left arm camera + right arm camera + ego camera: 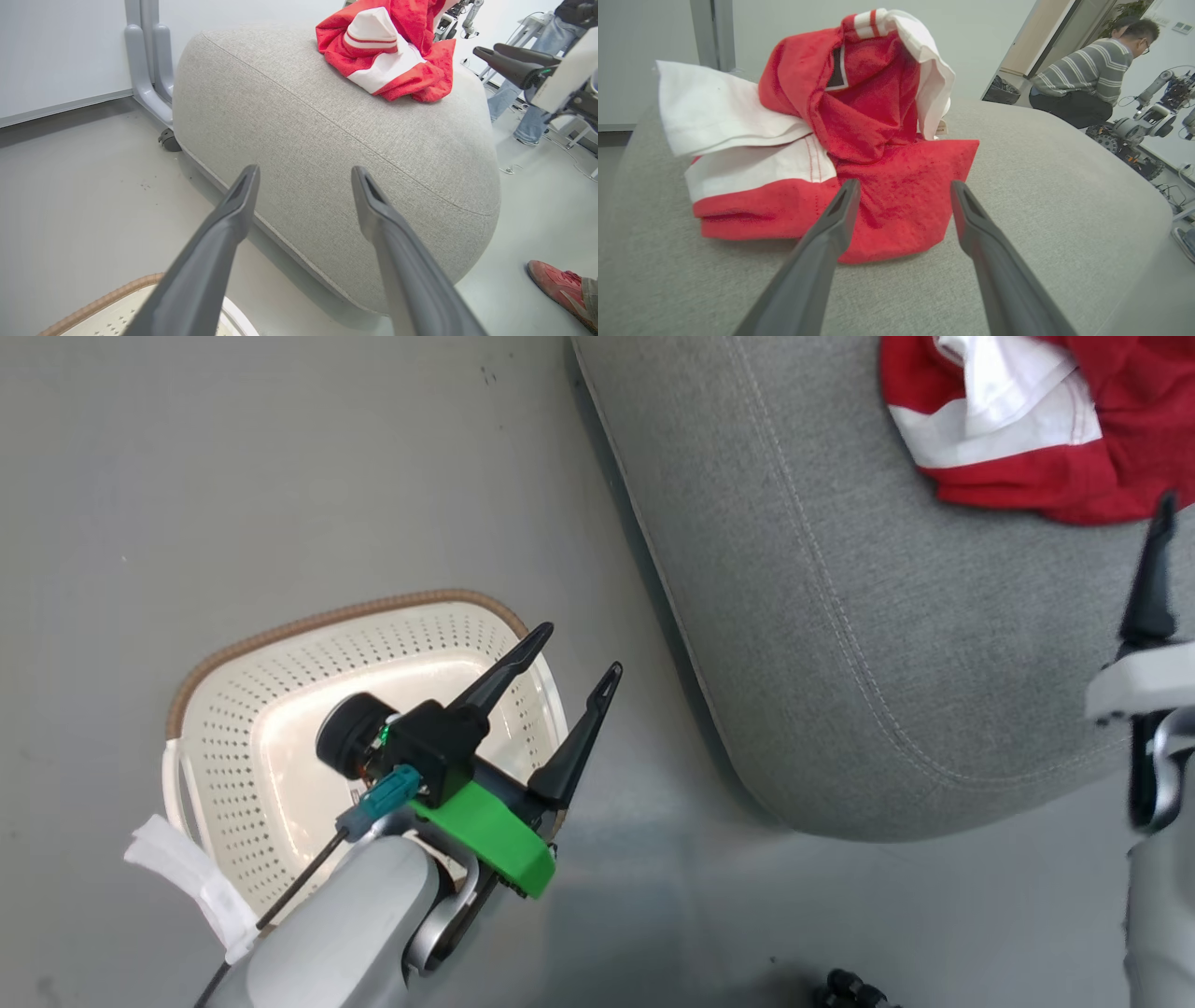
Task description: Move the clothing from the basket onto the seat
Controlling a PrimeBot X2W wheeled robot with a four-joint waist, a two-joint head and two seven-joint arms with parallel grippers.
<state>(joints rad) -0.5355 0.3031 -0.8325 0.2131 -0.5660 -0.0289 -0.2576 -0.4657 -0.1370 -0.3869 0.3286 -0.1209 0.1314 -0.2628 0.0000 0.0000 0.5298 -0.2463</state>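
Observation:
The clothing (1027, 439), a crumpled red and white pile with a small black patch (837, 65), lies on the far part of the grey seat (840, 616). My right gripper (904, 186) is open just short of the pile's near edge, with nothing between its fingers; one of its dark fingers (1156, 569) shows at the head view's right edge. The cream perforated basket (280, 635) with a brown rim stands on the floor left of the seat, its inside showing bare plastic. My left gripper (577, 653) hangs open over the basket's right side, pointing at the seat (327, 116).
A grey metal frame post (149, 70) and a caster wheel (169, 140) stand behind the seat. A person's red shoe (556, 284) is on the floor to the right. Another person (1087, 84) crouches beside another robot arm (1148, 121) in the background.

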